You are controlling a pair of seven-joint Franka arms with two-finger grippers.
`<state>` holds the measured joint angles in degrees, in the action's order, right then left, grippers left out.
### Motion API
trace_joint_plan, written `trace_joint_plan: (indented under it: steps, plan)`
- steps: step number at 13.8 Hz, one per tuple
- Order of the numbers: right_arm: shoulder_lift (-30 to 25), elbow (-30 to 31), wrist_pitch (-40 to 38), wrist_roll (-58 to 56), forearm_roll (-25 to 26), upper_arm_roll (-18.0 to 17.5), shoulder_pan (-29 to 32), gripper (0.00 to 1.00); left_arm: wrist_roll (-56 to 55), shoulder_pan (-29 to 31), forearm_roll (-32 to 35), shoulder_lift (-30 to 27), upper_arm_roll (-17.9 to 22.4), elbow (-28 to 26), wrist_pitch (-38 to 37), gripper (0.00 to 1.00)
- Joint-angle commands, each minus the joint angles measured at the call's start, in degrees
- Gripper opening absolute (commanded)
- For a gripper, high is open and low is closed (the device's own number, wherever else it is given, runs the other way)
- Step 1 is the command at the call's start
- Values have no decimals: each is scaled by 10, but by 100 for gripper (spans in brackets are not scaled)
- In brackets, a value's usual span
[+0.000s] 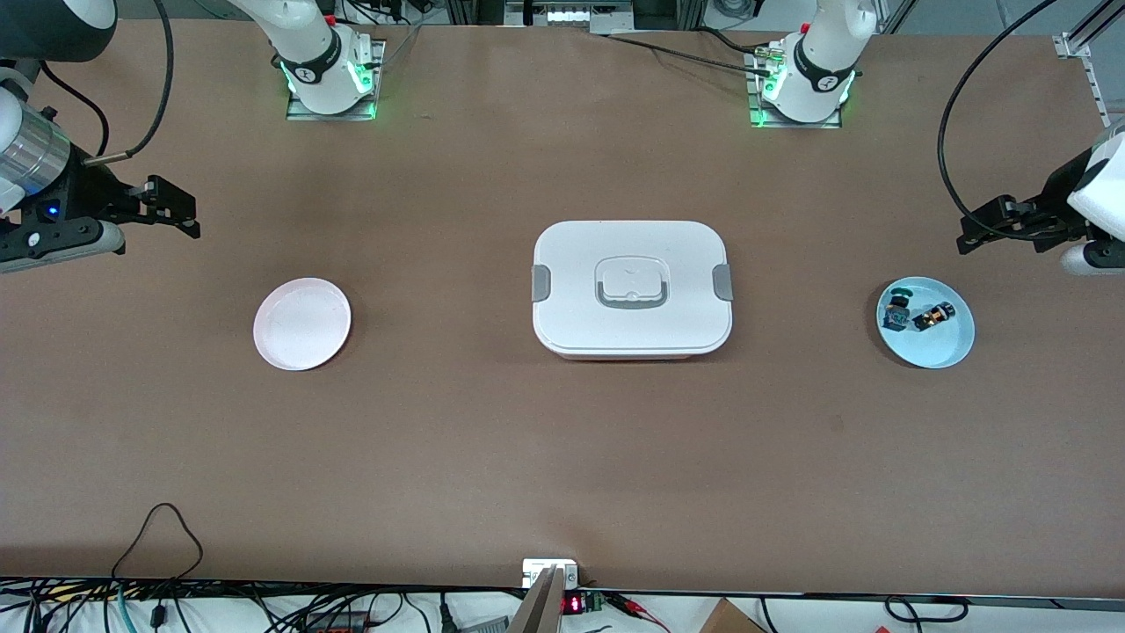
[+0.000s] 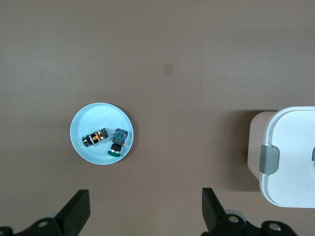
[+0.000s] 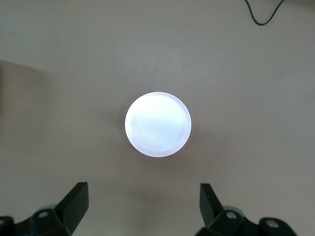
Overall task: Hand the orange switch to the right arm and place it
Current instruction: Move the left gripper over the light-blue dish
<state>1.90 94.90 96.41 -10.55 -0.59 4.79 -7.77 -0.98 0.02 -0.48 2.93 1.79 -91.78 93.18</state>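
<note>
A: Working across the front view from its left edge. The right gripper (image 1: pixel 176 211) is hanging at the upper left of the frame, over bare table just above the pink plate (image 1: pixel 301 323). Its fingers are spread wide, holding nothing. We are treating that arm as waiting. The plate is shallow, round, glossy, empty.

B: In the frame's centre we are logging the white lunch box (image 1: pixel 631 288): rounded rectangle, smooth plastic, grey side clips, lid on.

A: At lower right sits the blue plate (image 1: pixel 954 338), and the orange switch (image 1: pixel 933 316) is lying in it on its side, long axis running roughly toward the left arm's end of the table. Black body, orange cap, brassy glints.

B: Just beside it, the green-capped switch (image 1: pixel 897 309). Whether they touch, we cannot tell.

A: The left gripper (image 1: pixel 971 233) is hovering at the frame's right edge, high above the table, fingers spread, empty. It is clearly the nearer one; we judge the switch lies below and slightly forward of it.
</note>
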Motion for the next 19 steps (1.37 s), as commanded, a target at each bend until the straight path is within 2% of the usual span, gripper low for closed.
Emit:
trace_joint_plan:
  steps: [1,6,9,14,16,19]
  plan:
    - [2,-11,-10,-3,-7,1,2,100,2,13,-4,4,-1,-3,-6,100]
    - [2,-11,-11,-3,-7,2,2,100,-3,15,-3,22,-1,-3,-41,100]
    - [1,-11,-11,-3,-7,1,2,100,-5,21,-3,25,0,-24,-41,100]
    - [1,-11,-11,-3,-7,2,2,100,3,23,-3,29,0,-85,19,100]
    - [0,-11,-11,-3,-7,2,2,100,4,23,-3,29,0,-113,66,100]
    - [0,-11,-11,-3,-7,2,3,100,2,18,-3,38,0,-132,72,100]
